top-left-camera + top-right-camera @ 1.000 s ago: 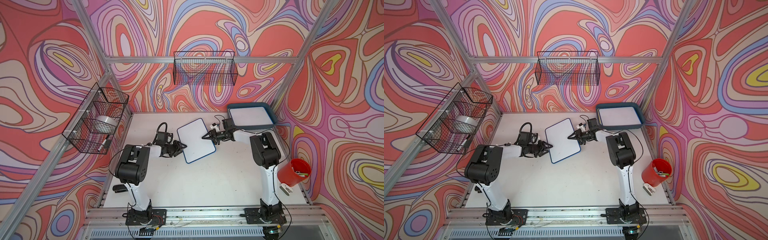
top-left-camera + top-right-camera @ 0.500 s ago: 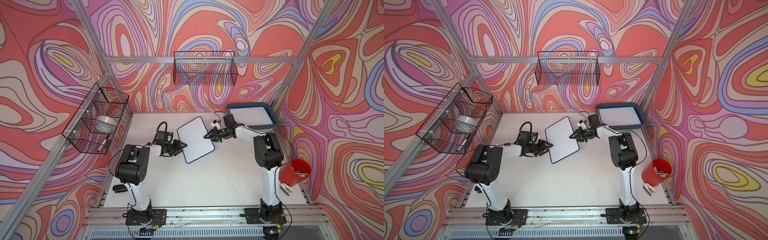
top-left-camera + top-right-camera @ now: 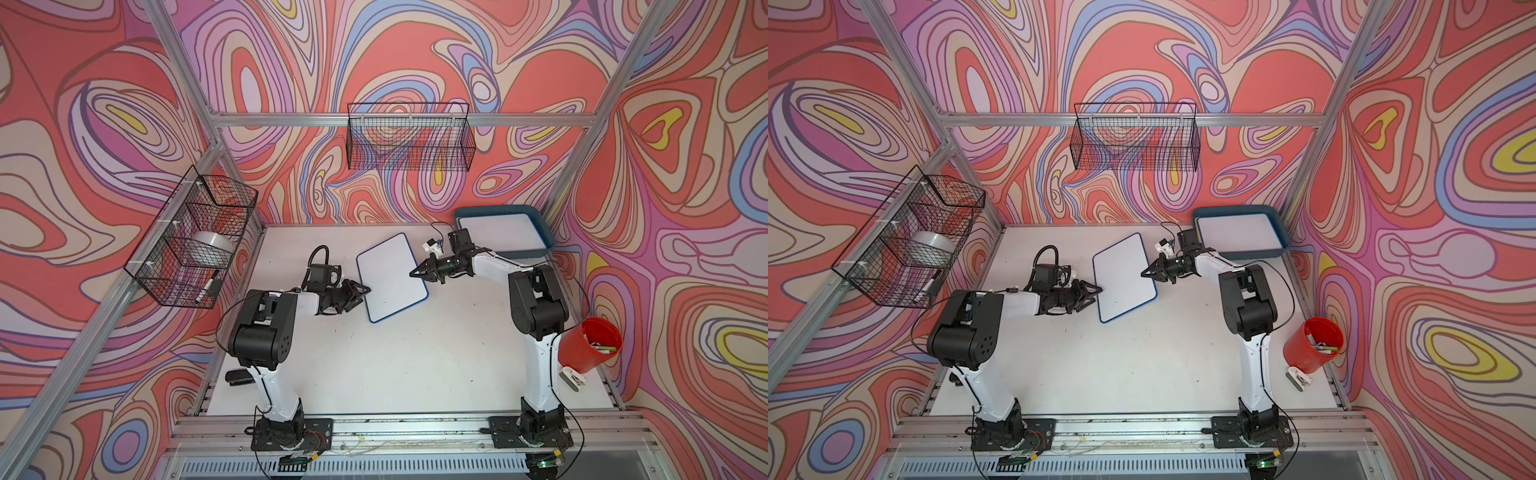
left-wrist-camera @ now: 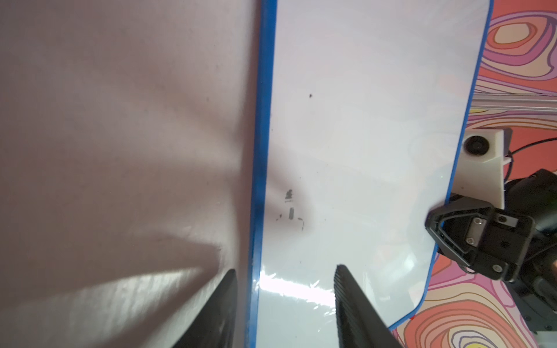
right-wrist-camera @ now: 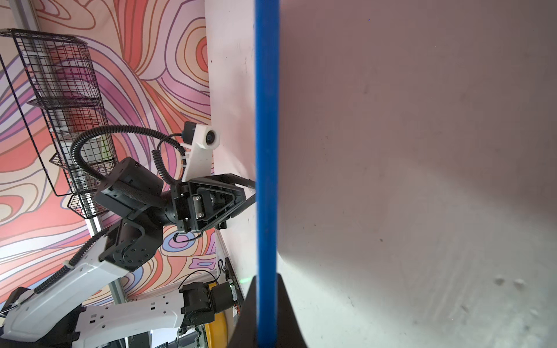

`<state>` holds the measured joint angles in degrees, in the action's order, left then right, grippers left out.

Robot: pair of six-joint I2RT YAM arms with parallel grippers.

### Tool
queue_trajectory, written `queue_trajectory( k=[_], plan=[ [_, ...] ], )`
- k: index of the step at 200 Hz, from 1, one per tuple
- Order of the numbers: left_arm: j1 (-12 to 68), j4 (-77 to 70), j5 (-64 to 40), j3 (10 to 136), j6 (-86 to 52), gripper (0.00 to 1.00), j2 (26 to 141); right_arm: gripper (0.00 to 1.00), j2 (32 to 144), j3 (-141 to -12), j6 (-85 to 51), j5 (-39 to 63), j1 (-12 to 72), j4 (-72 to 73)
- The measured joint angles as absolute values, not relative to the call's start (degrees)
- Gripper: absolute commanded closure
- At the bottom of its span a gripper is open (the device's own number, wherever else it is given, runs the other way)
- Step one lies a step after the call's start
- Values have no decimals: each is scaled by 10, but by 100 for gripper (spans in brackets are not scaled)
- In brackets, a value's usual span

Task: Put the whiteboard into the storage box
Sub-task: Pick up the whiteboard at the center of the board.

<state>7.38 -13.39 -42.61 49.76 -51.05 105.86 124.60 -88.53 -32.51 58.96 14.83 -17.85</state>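
Change: right hand [image 3: 412, 274] has closed on the right edge of the flat, glossy white, blue-rimmed whiteboard [image 3: 390, 276]; left hand [image 3: 368, 289] unmoved, half open astride its left edge.
Location: whiteboard between both hands, middle of the table [image 3: 374, 353].
Count: two boards; second whiteboard [image 3: 500, 232] lies inside the shallow teal plastic storage box [image 3: 528, 252], far right.

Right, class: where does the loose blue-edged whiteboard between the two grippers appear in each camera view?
In a top view: whiteboard near the picture's centre.
In a top view: whiteboard just left of centre.
Left wrist: whiteboard fills the middle and right.
Right wrist: whiteboard edge-on, a blue central strip.
Shared landmark: the right gripper pinching its edge, in every view.
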Motion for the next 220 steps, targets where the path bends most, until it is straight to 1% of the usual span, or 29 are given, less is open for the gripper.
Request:
queue_trajectory(
  k=[65, 141, 169, 220],
  plan=[
    [42, -156, -441, 472, -522, 52, 1050, 100, 1235, -858, -362, 600, 135, -132],
    [41, -166, -448, 472, -528, 52, 1050, 100, 1222, -801, -423, 610, 121, -41],
    [41, -166, -448, 472, -527, 52, 1049, 100, 1211, -794, -436, 609, 112, -29],
    [41, -160, -446, 472, -523, 52, 1038, 100, 1211, -778, -482, 612, 104, 43]
  ],
)
